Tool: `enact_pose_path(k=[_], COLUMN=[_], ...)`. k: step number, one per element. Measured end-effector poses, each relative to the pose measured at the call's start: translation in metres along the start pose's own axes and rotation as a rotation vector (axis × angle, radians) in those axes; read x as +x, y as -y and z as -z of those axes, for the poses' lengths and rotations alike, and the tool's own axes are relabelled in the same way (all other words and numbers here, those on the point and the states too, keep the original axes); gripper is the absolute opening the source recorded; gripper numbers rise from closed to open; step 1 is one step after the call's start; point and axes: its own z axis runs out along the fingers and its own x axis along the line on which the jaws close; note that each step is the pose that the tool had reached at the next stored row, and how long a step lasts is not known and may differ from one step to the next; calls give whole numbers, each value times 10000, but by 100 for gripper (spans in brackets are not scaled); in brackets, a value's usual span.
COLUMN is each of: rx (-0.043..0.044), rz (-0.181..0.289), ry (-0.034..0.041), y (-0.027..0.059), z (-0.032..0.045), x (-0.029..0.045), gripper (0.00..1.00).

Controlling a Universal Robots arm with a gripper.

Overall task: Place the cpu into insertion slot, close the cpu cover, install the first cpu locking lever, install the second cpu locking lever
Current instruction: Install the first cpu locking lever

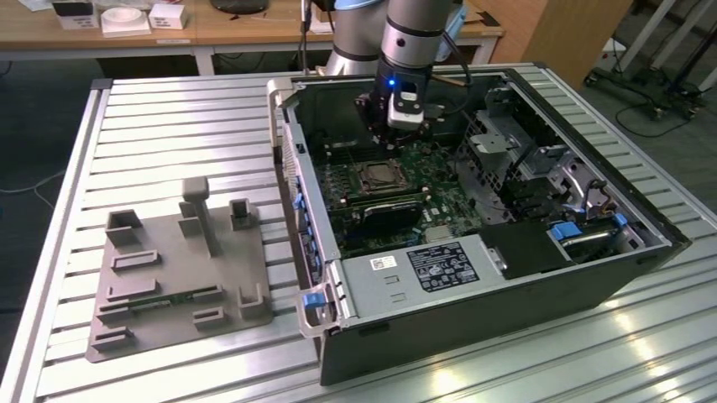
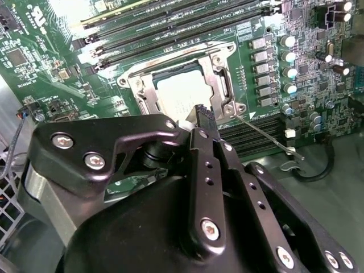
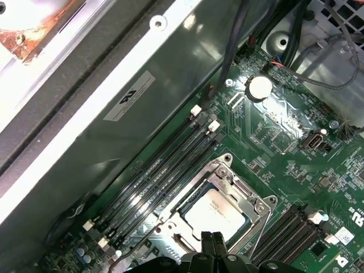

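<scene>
Gripper (image 3: 212, 238) clenched, empty, above seated chip (image 3: 213, 211). Lever (image 2: 267, 135) looks like thin, springy wire; judged best pushed near its hooked end.

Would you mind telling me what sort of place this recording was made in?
Probably a robotics lab or workshop: a robot arm reaches into an open computer case that sits on a slatted aluminium table, with wooden desks behind.

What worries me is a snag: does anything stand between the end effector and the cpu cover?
Nothing visible does. In the first wrist view the end effector hangs close above the cpu cover, which frames the cpu, with only open air between them; the memory slots lie off to the side.
</scene>
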Motion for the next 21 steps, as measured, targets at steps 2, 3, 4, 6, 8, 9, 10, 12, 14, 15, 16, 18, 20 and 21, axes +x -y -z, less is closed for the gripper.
enact_pose_path(k=[2, 3, 4, 6, 8, 9, 10, 12, 14, 15, 16, 18, 20, 21], rx=[-1, 0, -1, 0, 1, 2, 2, 2, -5, -7, -8, -11, -11, -13], rz=[64, 96, 130, 194, 258, 290, 320, 383, 445, 476, 506, 569, 632, 660], ry=[-1, -2, -2, -2, -2, -2, -2, -3, -9, -11, -14, -17, -19, -20], y=[0, 0, 0, 0, 0, 0, 0, 0, 0, 0, 0, 0, 0, 0], z=[0, 0, 0, 0, 0, 0, 0, 0, -1, 0, 0, 0, 0, 0], x=[0, 0, 0, 0, 0, 0, 0, 0, 0, 0, 0, 0, 0, 0], gripper=[10, 10, 10, 10, 10, 10, 10, 10, 10, 10, 10, 10, 10, 10])
